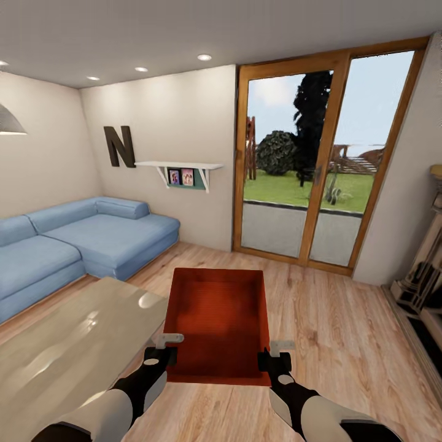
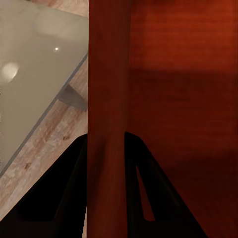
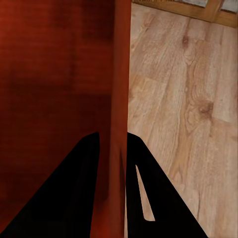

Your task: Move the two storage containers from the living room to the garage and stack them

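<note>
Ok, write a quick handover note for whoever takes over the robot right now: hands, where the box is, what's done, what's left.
Left hand: shut on the left wall of the red box; its fingers straddle that wall.
Right hand: shut on the right wall, same pinch.
The box is held open side up in front of the robot, over the wood floor, beside the glass table, in the living room with the blue sofa.
Done: one box picked up.
Left: carry it to the garage, set it down, fetch the second box and stack it.
</note>
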`<state>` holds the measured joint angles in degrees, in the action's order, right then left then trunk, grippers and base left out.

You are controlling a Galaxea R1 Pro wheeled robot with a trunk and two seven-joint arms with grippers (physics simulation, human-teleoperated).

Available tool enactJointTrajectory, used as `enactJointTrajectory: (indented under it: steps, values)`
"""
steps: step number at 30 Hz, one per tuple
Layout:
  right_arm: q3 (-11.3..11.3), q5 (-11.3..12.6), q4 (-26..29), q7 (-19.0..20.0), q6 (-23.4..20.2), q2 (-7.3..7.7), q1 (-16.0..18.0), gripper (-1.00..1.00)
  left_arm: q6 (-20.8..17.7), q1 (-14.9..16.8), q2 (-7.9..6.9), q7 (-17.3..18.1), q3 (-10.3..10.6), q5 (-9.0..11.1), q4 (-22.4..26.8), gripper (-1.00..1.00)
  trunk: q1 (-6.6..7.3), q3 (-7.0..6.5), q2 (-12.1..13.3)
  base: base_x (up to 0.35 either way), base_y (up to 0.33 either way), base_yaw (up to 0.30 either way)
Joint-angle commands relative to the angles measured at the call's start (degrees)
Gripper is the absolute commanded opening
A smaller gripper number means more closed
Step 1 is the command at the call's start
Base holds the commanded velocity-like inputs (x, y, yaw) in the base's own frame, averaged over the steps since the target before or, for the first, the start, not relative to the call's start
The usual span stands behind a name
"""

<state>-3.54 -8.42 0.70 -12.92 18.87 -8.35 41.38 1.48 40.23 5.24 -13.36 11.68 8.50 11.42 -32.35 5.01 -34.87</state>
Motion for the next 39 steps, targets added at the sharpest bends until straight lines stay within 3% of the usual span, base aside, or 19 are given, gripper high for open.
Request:
enactJointTrajectory:
  steps: [1, 39]
  values:
    - [-1.5, 0.1, 0.1, -5.0, 0.4, 0.00, 0.0, -1.00, 0.2, 0.1, 0.07, -1.0, -2.9, 5.1, -0.1, -1.00, -0.02, 0.00, -0.1, 0.000, 0.000, 0.000]
    - [-1.4, 0.1, 0.1, -5.0, 0.4, 0.05, 0.0, -1.00, 0.2, 0.1, 0.05, -1.0, -2.9, 5.1, 0.0, -1.00, -0.02, -3.52, -0.1, 0.000, 0.000, 0.000]
